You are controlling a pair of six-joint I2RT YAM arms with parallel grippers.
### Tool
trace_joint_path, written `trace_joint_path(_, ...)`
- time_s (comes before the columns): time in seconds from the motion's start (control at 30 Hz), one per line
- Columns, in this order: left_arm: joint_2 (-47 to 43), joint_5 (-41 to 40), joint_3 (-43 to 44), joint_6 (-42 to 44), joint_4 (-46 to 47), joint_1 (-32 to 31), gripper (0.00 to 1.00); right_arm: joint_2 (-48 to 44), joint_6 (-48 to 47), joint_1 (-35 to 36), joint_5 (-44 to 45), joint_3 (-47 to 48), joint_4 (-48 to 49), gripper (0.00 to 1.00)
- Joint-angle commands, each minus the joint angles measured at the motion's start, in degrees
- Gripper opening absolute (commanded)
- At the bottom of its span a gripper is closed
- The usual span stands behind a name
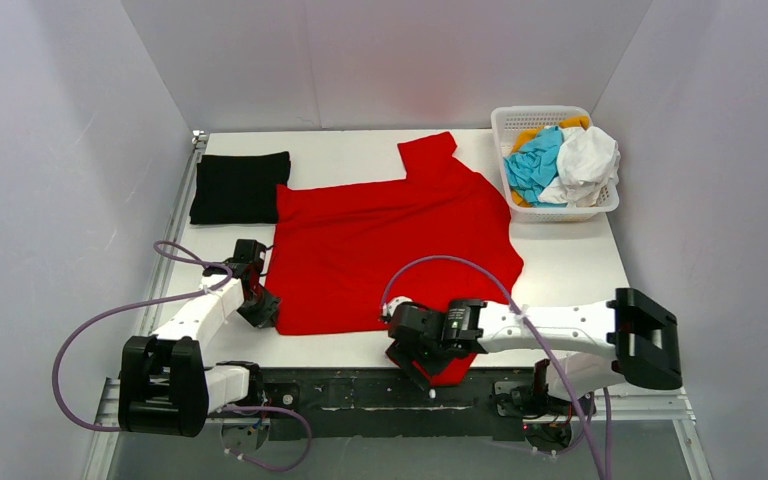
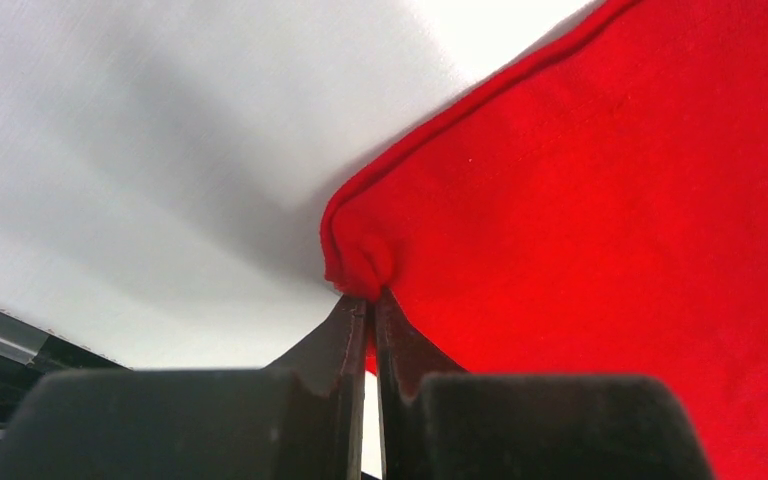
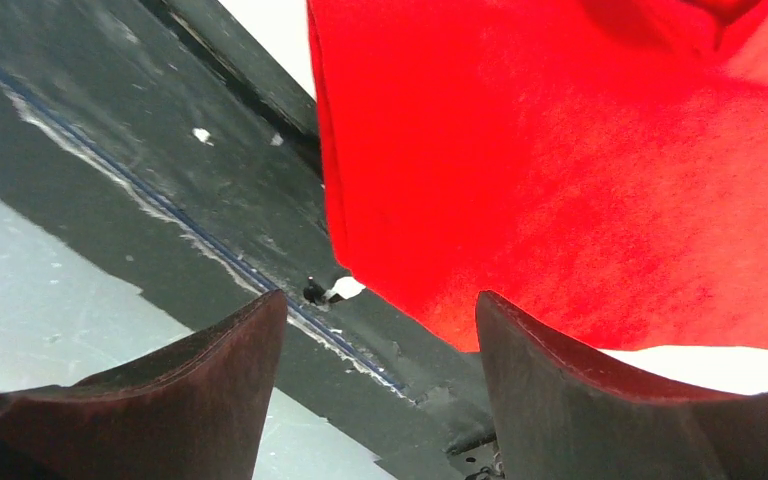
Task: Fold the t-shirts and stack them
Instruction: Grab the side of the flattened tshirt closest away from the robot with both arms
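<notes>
Red t-shirt (image 1: 390, 250) spread flat on worktop (image 1: 570, 265), near-right corner drooping over front edge; left claw (image 2: 368, 305) clamped on near-left corner; right claw (image 3: 380, 300) apart, empty, just short of drooping corner. Best: right pinches that corner, then 2 claws lift level, keeping hem taut.

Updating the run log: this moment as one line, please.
left gripper shut on red t-shirt corner | right gripper open over its near-edge overhang | black t-shirt folded, far left
</notes>
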Motion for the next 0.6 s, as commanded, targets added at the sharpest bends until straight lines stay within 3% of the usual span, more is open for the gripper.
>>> trace_joint_path(0.0, 2.5, -2.2, -3.4, -0.6, -6.0, 0.1, 0.0, 5.3, 1.1, 3.4, 3.0, 1.7, -1.4, 0.75)
trace_joint_path(0.17, 2.7, -2.2, -3.4, -0.7, -6.1, 0.1, 0.0, 9.2, 2.5, 4.4, 6.3, 1.6, -2.3, 0.71)
trace_joint_path(0.27, 2.5, -1.7, -3.7, -1.0, -5.8, 0.1, 0.0, 10.3, 4.6, 4.3, 10.2, 1.3, -2.7, 0.62)
trace_joint_path(0.3, 2.5, -1.7, -3.5, -1.0, -5.9, 0.1, 0.0, 10.5, 4.7, 4.3, 10.6, 1.1, -2.5, 0.51)
trace_joint_path(0.37, 1.9, -1.9, -3.2, -1.0, -6.8, 0.1, 0.0, 10.7, 4.8, 4.3, 10.8, 1.3, -3.0, 0.13)
trace_joint_path(0.4, 1.5, -2.1, -2.7, -1.0, -8.0, 0.1, 0.0, 10.1, 4.2, 4.3, 9.7, 1.5, -3.5, 0.02)
trace_joint_path(0.57, -3.9, -2.2, 0.2, -1.1, -19.0, 0.1, 0.0, 4.6, 0.3, 4.4, 0.2, 1.8, -6.9, 0.01)
